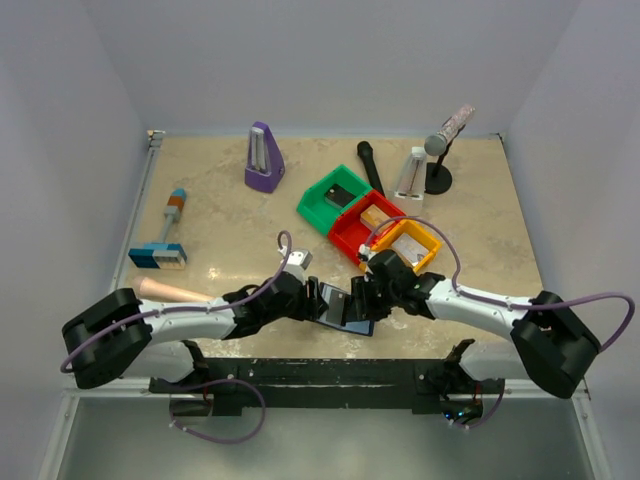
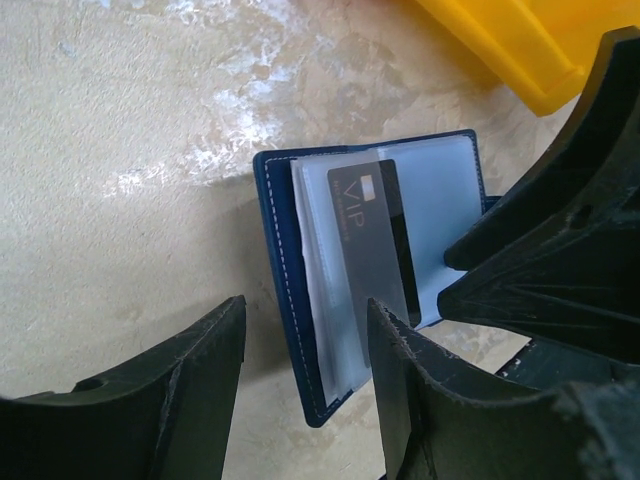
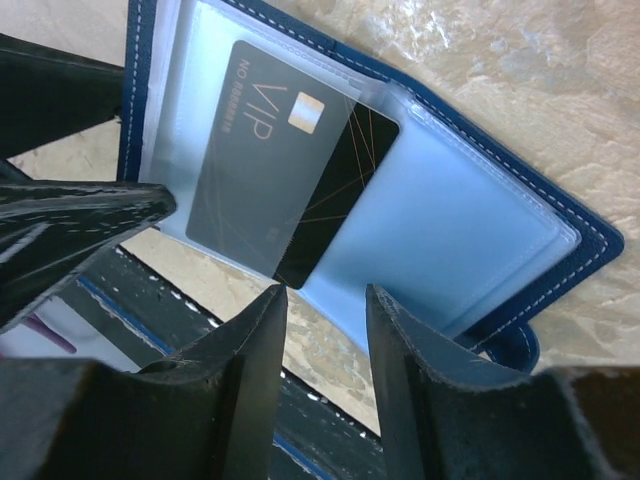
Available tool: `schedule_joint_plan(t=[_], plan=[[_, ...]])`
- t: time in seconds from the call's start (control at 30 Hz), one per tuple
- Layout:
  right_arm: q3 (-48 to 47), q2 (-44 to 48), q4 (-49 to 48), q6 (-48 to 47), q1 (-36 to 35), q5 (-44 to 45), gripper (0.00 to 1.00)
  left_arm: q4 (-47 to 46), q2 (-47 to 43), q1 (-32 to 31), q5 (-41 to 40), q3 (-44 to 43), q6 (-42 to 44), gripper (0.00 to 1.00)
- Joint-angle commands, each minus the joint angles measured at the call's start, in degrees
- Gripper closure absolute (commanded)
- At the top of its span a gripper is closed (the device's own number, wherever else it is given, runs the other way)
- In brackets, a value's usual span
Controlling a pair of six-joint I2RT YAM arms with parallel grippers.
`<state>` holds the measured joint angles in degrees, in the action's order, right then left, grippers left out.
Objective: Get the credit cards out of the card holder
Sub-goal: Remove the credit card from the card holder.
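Observation:
The card holder lies open on the table near the front edge, navy outside with pale blue clear sleeves. A black credit card marked VIP sticks partway out of a sleeve, slanted toward the front edge. My left gripper is open, and the holder's lower corner lies between its fingers. The right gripper is open with the holder's edge in its gap; the card's corner sits just at the tip of its left finger. In the overhead view both grippers, left and right, meet over the holder.
Green, red and yellow bins stand just behind the holder. A purple wedge-shaped object, a microphone stand, a blue and white tool and a wooden rod lie around. The black front rail runs close below.

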<state>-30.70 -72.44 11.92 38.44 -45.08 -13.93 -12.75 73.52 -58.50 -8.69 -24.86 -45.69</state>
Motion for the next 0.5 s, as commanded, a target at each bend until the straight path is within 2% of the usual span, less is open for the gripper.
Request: schedule_joint_plan(t=[0.0,0.47], plan=[[-0.3,-0.5,-4.5,1.6,0.6,-1.4,0.57,-3.2,2.0,0.5,-1.6,0.2,-2.1,0.44],[1.5,-4.8,-9.9,3.5,5.2,-5.6,0.57,-5.6,5.8,1.3,-1.6,2.0,-3.4,0.47]])
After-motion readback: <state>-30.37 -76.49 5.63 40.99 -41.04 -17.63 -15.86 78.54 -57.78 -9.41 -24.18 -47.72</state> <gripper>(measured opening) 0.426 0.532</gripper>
